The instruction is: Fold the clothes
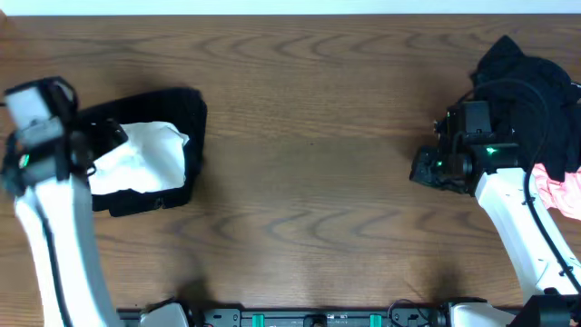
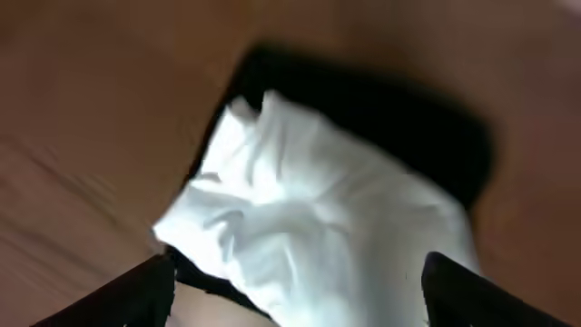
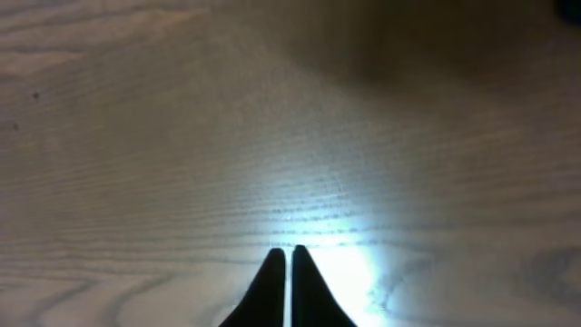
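At the left pincer (image 2: 300, 265): spread wide, clamped on nothing. In the left wrist view, only its two dark fingers (image 2: 127, 295), low in the corners and far apart. Just ahead of and below those tips: the white T-shirt (image 2: 318, 213), crumpled into soft folds, lying on a black garment (image 2: 408, 118) reaching farther out beyond the pincer. Blurred throughout, so no print readable, and no telling whether touching the cloth or just clear of it.

From overhead, beyond the wrist view's reach: the full outline of the black garment, roughly squared, flat on the wooden table (image 1: 309, 100), with the white T-shirt heaped on the part nearest the left pincer. Hard to pick out the fingers themselves from up there, lost among the arm's dark parts.

At the right pincer (image 3: 287, 251): pressed together, gripping nothing. In the right wrist view, nothing but wood grain under and ahead of the tips, plus a bright glare (image 3: 336, 243) just in front of them. Only overhead, behind this pincer and alongside its arm: a heap of black clothes (image 1: 531, 77), with a pink garment (image 1: 561, 191) just beside that heap. Well apart from the left pincer and its T-shirt, with the table between.
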